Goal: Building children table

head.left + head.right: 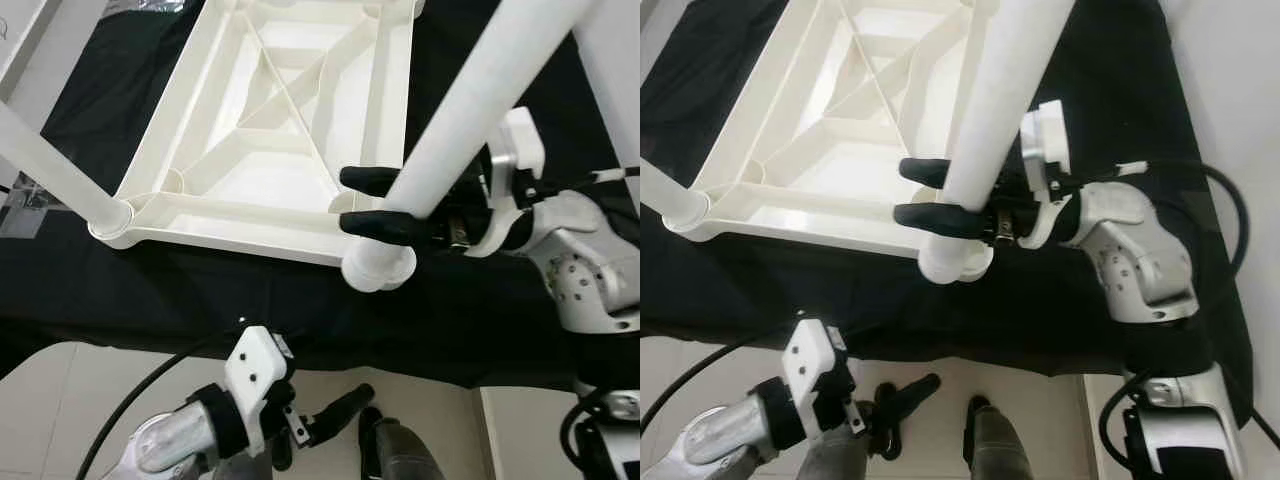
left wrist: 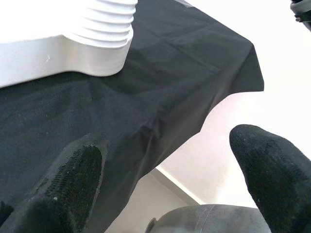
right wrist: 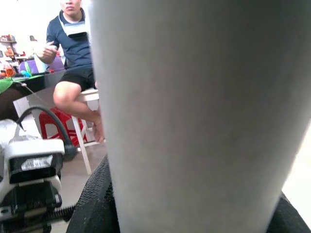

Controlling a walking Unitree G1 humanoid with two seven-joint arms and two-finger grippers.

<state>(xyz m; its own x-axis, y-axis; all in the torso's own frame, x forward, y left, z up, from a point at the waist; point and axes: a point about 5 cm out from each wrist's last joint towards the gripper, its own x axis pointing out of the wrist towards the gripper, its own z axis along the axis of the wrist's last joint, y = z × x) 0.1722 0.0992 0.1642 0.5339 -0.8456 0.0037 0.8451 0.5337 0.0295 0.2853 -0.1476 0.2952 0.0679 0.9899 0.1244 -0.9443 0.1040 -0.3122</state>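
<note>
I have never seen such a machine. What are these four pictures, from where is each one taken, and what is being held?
A humanoid robot is assembling a child's table. Two pictures come from its head, looking down; the other two come from cameras on its wrists. The white plastic tabletop lies upside down on a black cloth. The right gripper clasps a white table leg just over the near corner socket; another leg stands in the left corner. The left gripper hangs open below the cloth's edge. A seated person appears in the right wrist view.
</note>
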